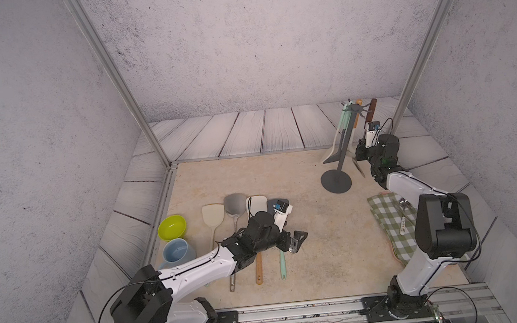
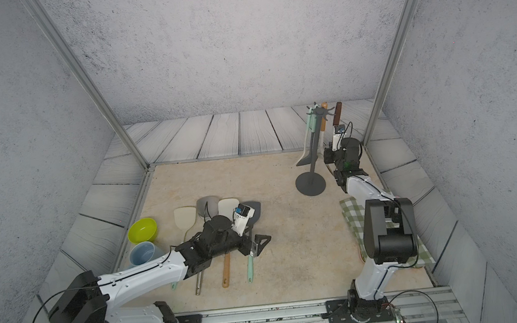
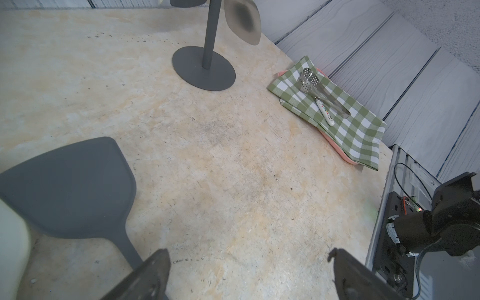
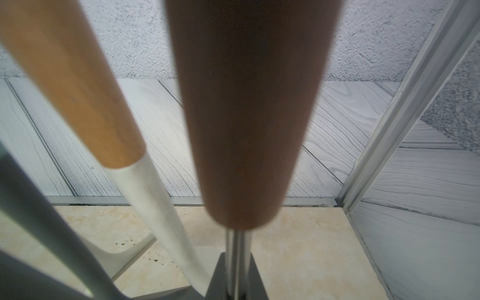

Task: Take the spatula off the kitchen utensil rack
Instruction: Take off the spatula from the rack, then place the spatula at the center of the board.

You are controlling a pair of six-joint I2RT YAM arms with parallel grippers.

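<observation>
– While the right hand (image 1: 361, 154) sits by the kitchen utensil rack (image 1: 343, 160), which step is this?
– The grasp, I'd say, already made. In the right wrist view its fingers (image 4: 217, 285) are pressed together on the thin metal shaft of the spatula (image 4: 249, 104), just under the dark brown wooden handle. The spatula hangs close to upright on the side of the rack nearest the right arm. I cannot tell whether its top end sits on a hook.
– And the next move?
– Probably a straight lift to clear the hook, then a pull away from the crown. It wants care. A light wooden-handled tool (image 4: 72, 85) hangs just beside the spatula, and the rack is a thin pole on a small round base, so a sideways tug could tip it.
– The left hand (image 1: 298, 242)?
– Fingers wide apart and holding nothing. It is low over a row of utensils (image 1: 233, 203) lying on the surface (image 1: 323, 243), well apart from the rack.
– What about the surface and the room?
– The surface is mottled beige. A green bowl (image 1: 172, 230) and a blue mug (image 1: 177, 252) stand beside the left arm. A green checked cloth (image 3: 345, 130) with metal tongs (image 3: 322, 96) on it lies by the right arm. Pale wood-look panels border the surface, with rough grey walls and two metal posts at the back.
</observation>
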